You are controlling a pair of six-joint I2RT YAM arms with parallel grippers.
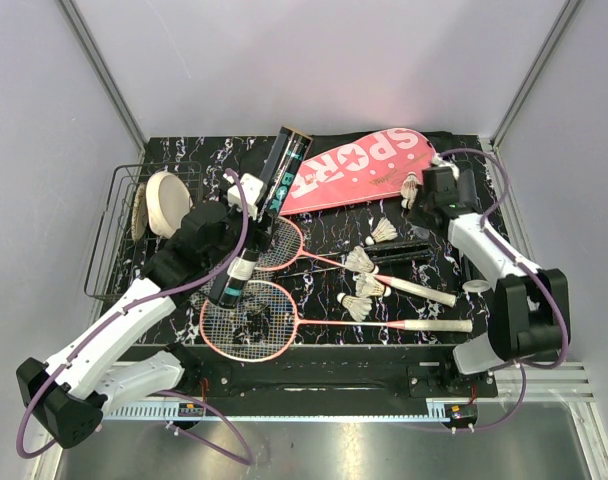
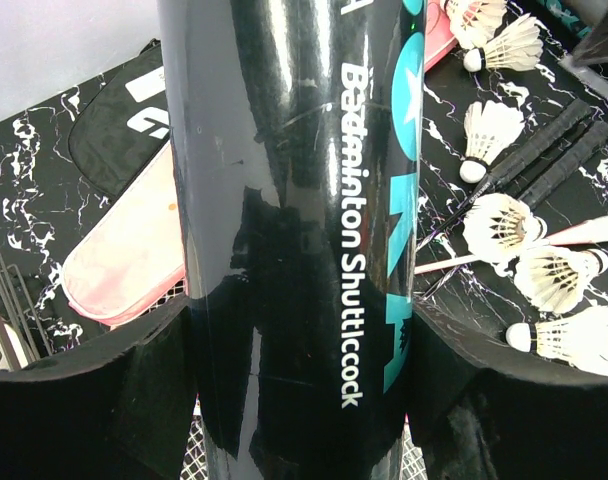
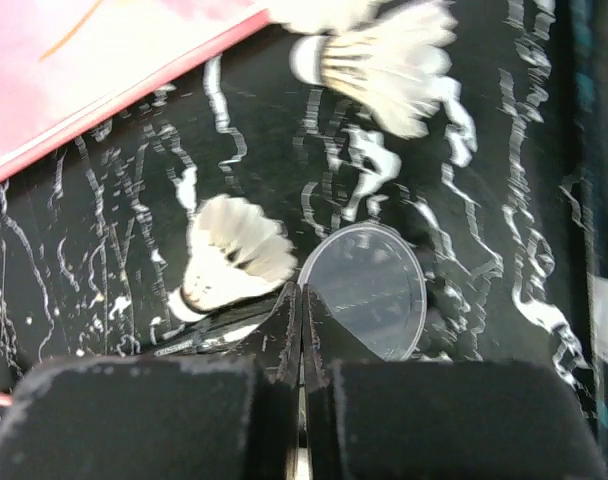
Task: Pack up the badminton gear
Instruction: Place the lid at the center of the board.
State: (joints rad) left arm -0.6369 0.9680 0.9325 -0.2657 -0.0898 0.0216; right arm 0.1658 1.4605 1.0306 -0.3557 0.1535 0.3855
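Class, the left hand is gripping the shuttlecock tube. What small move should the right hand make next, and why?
Probably open the right hand: its fingers are pressed shut, and a loose shuttlecock lies just beside their tips, while the left hand grips the dark tube that could receive it.

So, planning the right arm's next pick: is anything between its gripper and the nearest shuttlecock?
Nothing visible does. The shuttlecock lies on the table just beside the tips of the shut right gripper; a clear round lid sits at the tips' other side.
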